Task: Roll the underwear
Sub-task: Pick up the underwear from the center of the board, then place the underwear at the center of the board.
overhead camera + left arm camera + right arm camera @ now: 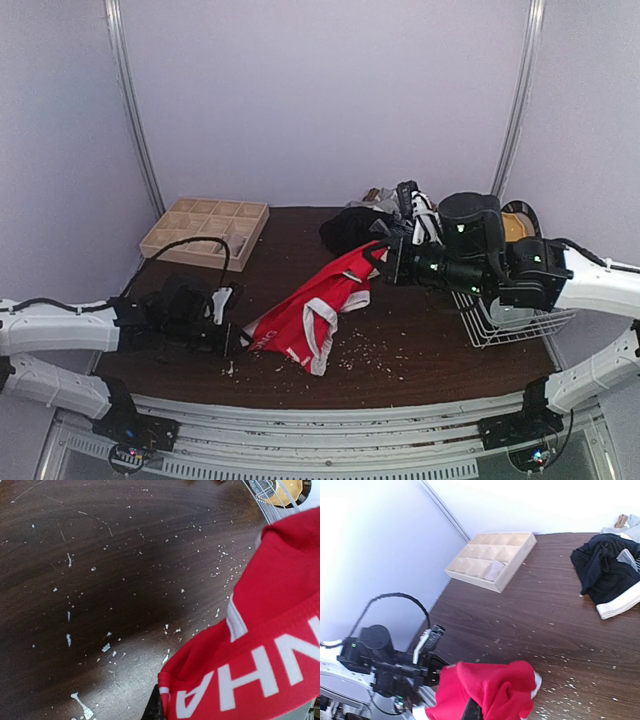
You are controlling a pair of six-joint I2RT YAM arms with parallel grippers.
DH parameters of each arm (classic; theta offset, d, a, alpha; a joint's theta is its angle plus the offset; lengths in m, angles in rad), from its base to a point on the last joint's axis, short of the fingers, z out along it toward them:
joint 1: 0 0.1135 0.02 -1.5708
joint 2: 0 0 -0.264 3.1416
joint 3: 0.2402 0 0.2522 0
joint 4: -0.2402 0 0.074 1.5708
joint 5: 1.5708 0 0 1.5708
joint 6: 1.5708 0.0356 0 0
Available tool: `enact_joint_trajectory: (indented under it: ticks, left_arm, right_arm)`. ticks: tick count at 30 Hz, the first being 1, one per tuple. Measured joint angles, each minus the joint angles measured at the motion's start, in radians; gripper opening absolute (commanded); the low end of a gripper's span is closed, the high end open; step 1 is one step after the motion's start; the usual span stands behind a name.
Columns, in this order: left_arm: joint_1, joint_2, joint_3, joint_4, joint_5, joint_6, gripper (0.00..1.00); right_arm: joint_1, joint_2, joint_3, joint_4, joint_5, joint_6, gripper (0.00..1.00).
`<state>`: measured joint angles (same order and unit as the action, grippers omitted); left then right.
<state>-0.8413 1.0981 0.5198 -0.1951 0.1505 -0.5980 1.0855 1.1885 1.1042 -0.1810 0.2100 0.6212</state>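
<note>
In front of the wooden grid tray [205, 232], over the dark tabletop [420, 340], red underwear [312, 308] with a pale trim slopes between two grippers. The left gripper [234, 340] is clamped on its low end, nearer the tray. The right gripper [382, 262] is clamped on its raised end, farther from the tray. Black underwear [352, 228] lies heaped well to the tray's right.

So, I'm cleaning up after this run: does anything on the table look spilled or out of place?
Yes: small white flecks are scattered over the dark table, thickest toward the near edge around the red underwear. They look like crumbled debris, not part of the laundry.
</note>
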Motion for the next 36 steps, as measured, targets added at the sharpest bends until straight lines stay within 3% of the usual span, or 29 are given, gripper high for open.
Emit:
enact_joint_trajectory:
  ticks: [11, 21, 28, 36]
  left_arm:
    - [-0.087, 0.146, 0.000, 0.041, 0.006, -0.016, 0.00]
    - [-0.087, -0.100, 0.039, -0.125, -0.068, -0.007, 0.00]
    - [-0.087, -0.210, 0.243, -0.377, -0.227, 0.061, 0.00]
    - [-0.087, -0.095, 0.552, -0.460, -0.447, 0.242, 0.00]
  right_arm:
    - [-0.020, 0.129, 0.010, -0.143, 0.012, 0.011, 0.00]
    - [-0.056, 0.237, -0.062, -0.047, -0.124, 0.072, 0.00]
    - [-0.071, 0.347, -0.048, 0.133, -0.253, 0.101, 0.00]
    - [-0.072, 0.347, -0.114, 0.400, -0.257, 0.048, 0.00]
